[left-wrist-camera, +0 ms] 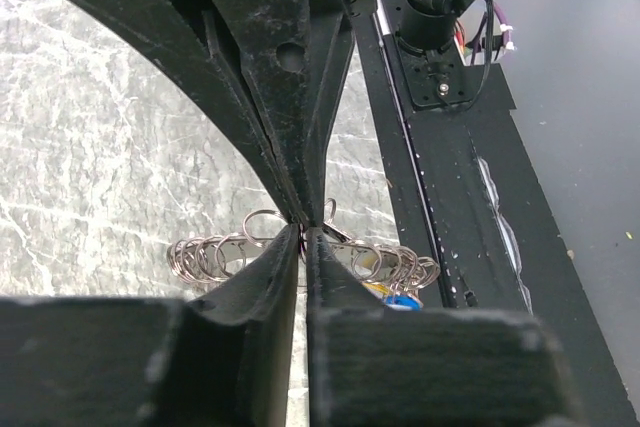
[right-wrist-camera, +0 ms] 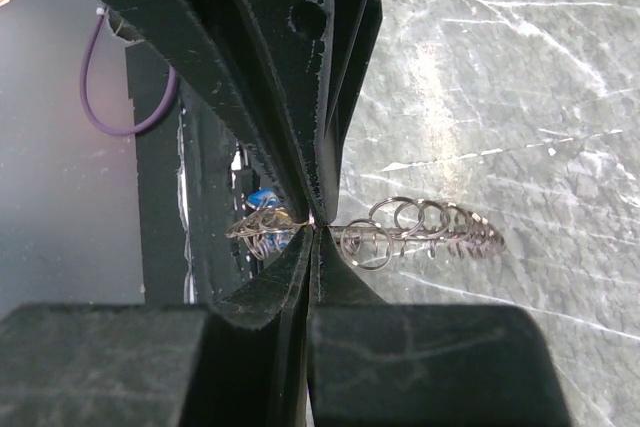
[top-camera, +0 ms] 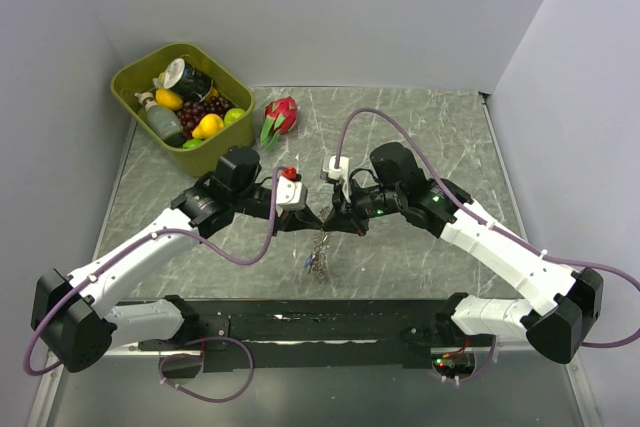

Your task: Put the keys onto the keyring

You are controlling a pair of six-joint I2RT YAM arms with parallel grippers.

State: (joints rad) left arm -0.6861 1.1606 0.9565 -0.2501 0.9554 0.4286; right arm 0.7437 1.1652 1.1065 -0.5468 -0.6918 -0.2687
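Note:
The keyring point(top-camera: 320, 252) hangs above the table's middle, held between both grippers. My left gripper point(top-camera: 314, 219) and right gripper point(top-camera: 334, 219) meet tip to tip over it. In the left wrist view my left gripper point(left-wrist-camera: 303, 233) is shut on the keyring point(left-wrist-camera: 215, 254), a thin wire fringed with small split rings; the right gripper's fingers point(left-wrist-camera: 290, 137) close on the same spot from above. In the right wrist view my right gripper point(right-wrist-camera: 315, 227) is shut on the keyring point(right-wrist-camera: 430, 232). A blue-tagged key point(left-wrist-camera: 402, 299) hangs from the ring, and it also shows in the right wrist view point(right-wrist-camera: 262, 197). Other keys are hidden.
A green bin point(top-camera: 236, 78) of toy fruit and bottles stands at the back left. A red dragon fruit toy point(top-camera: 282, 115) lies beside it. The black base rail point(top-camera: 320, 322) runs along the near edge, just below the hanging ring.

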